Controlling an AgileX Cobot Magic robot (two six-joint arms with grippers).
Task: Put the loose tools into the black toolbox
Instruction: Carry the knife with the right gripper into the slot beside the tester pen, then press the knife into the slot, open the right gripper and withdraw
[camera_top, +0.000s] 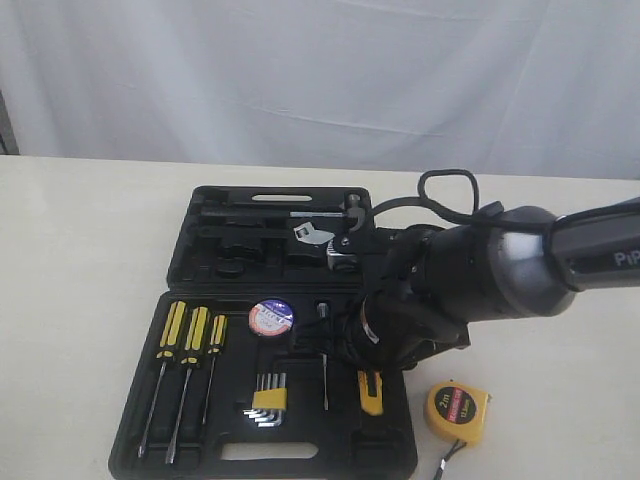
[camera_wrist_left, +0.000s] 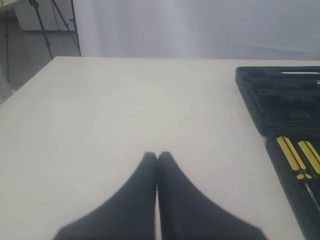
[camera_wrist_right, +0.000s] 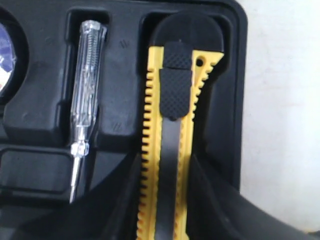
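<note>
Yellow utility knife (camera_wrist_right: 170, 140) lies near-to-far in black toolbox (camera_top: 340, 442) recess, butt end nearest. Right gripper (camera_wrist_right: 167, 167) clamps it; left gripper (camera_wrist_left: 157, 162) fingers together.

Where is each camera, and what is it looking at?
Exterior view: off the arms, looking down at the table and the open black toolbox; the right arm reaches over it.
Left wrist view: on the left arm, looking across the table past the shut left gripper.
Right wrist view: on the right arm, looking close down at the yellow utility knife in its recess, between the fingers of the right gripper.
Shared: exterior and right wrist views both show the knife; exterior and left wrist both show the screwdrivers.
</note>
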